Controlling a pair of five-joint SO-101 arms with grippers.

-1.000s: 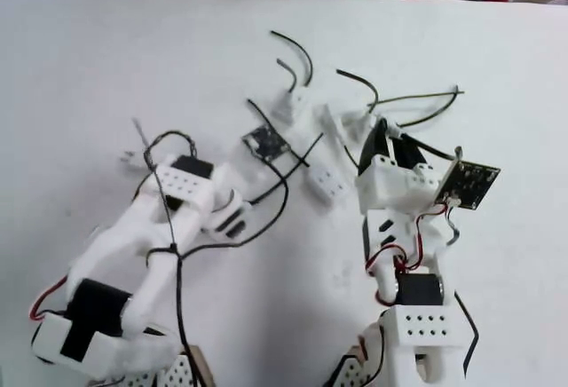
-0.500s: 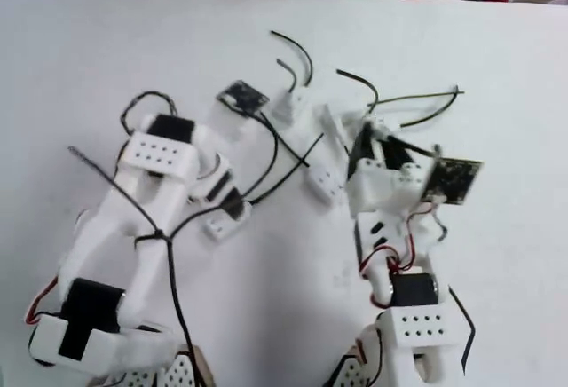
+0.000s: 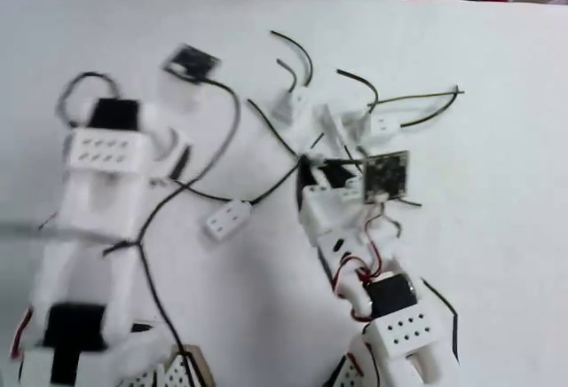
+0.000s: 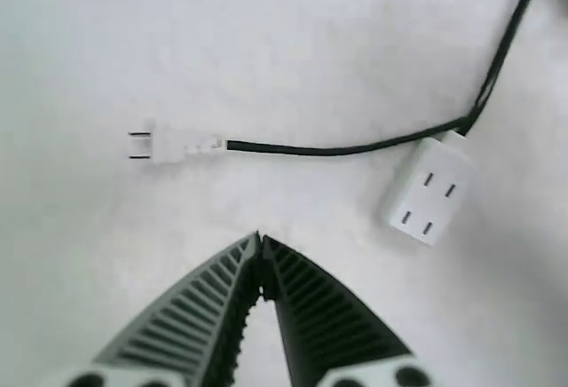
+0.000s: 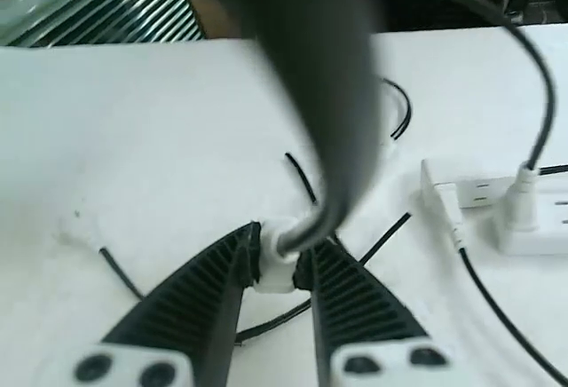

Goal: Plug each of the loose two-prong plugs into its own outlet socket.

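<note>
My left gripper (image 4: pixel 260 247) hangs shut and empty over bare table. Beyond it lies a loose white two-prong plug (image 4: pixel 169 145), its black cord running to a white outlet socket (image 4: pixel 426 190). That socket (image 3: pixel 228 218) lies flat between the two arms. My right gripper (image 5: pixel 280 247) is shut on a white plug (image 5: pixel 275 267) whose black cord rises blurred in front of the camera. In the high view the right gripper (image 3: pixel 311 172) is at the table's middle, near the cluster of sockets (image 3: pixel 288 103). Another loose plug (image 5: pixel 75 227) lies to one side.
A white socket block (image 5: pixel 532 223) with a plug (image 5: pixel 519 205) seated in it lies beside my right gripper. More sockets with short black cords (image 3: pixel 382 125) are scattered behind the right arm. The left arm (image 3: pixel 102 152) stands at the table's left.
The left arm swung away to the left, uncovering the white socket between the arms. The right arm shifted left toward the table's middle.
</note>
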